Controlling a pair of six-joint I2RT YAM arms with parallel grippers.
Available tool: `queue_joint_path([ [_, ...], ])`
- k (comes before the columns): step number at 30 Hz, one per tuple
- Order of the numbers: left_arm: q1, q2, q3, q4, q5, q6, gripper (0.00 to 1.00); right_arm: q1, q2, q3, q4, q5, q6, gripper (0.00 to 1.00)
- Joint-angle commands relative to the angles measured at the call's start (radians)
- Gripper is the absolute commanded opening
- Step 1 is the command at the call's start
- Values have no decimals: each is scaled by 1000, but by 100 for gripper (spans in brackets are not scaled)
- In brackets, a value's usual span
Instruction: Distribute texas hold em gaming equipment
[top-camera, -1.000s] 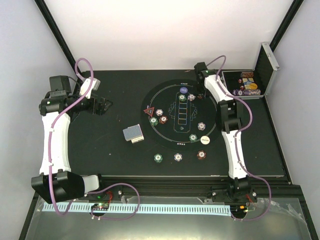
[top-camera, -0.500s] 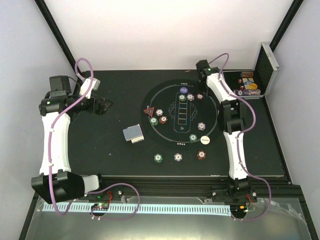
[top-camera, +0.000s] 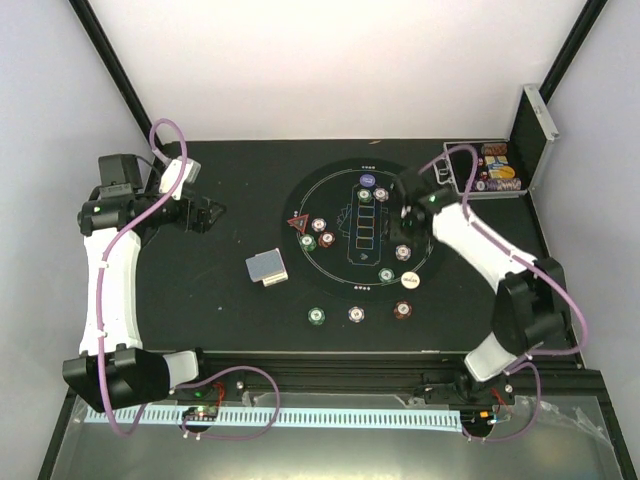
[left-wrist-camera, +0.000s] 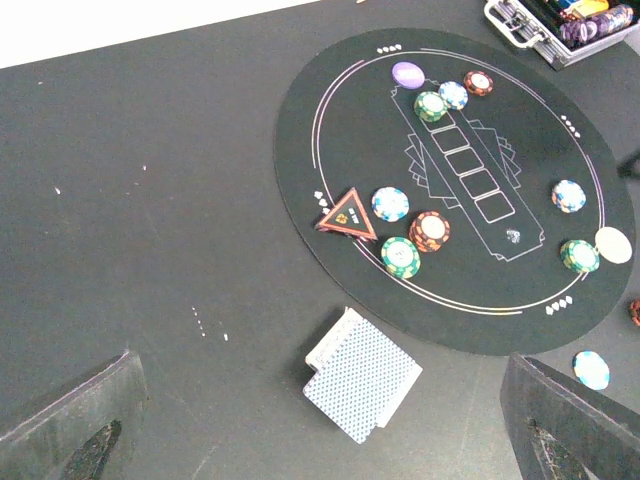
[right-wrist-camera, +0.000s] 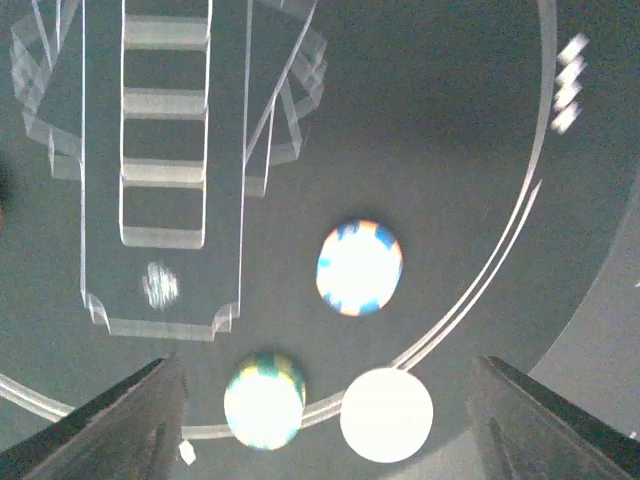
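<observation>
Three pieces under my right gripper (right-wrist-camera: 325, 380): a blue-white chip (right-wrist-camera: 360, 267), a green chip (right-wrist-camera: 264, 400) and a white disc (right-wrist-camera: 387, 414) on the round mat (right-wrist-camera: 450, 120). The green chip and the disc lie just beside each other.
Risk, wrong pick: if I drop here, a finger could land on the neighbour or shove the green chip into the disc. My guess only.
Risk, blur: my right wrist view is smeared, so aiming from it may be off.
Right gripper state: fingers spread wide, nothing between them, hovering over the mat's right side.
Left gripper (top-camera: 207, 215): fingers spread, empty, above the bare table (left-wrist-camera: 150, 200) left of the mat, well apart from the pieces.
Card deck (left-wrist-camera: 360, 378): grey-blue backs up, off the mat near its near-left edge, one corner slightly fanned.
Risk, cards: the deck lies flat and thin, so a pinch may only slide the top cards.
Red triangle (left-wrist-camera: 348, 213): on the mat's left edge, three chips just beside it.
Far end of mat: a purple disc (left-wrist-camera: 408, 74) with three chips close by.
Loose chips (top-camera: 356, 314): three in a row off the mat, on the side nearest my bases.
Case (top-camera: 485, 170): open at the far right corner, chips inside.
Risk, snag: my right arm's cable (top-camera: 447, 160) loops beside the case and could catch its edge.
</observation>
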Motion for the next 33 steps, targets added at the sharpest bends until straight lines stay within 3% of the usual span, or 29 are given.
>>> queue_joint_path([
  [1,6,-16,-5,-10,17,12,99,94,-116,-241,54,13,112,81],
  [8,4,-15,-10,-26,19,38,99,204,-283,-479,62,-11,211,82],
  [15,3,1,-11,-36,46,41,99,243,-327,-614,136,-76,248,82],
  [20,3,0,-9,-37,35,47,99,279,-274,-620,159,-65,247,80],
  [33,3,-4,-8,-34,30,44,99,291,-224,-631,180,-26,246,61],
])
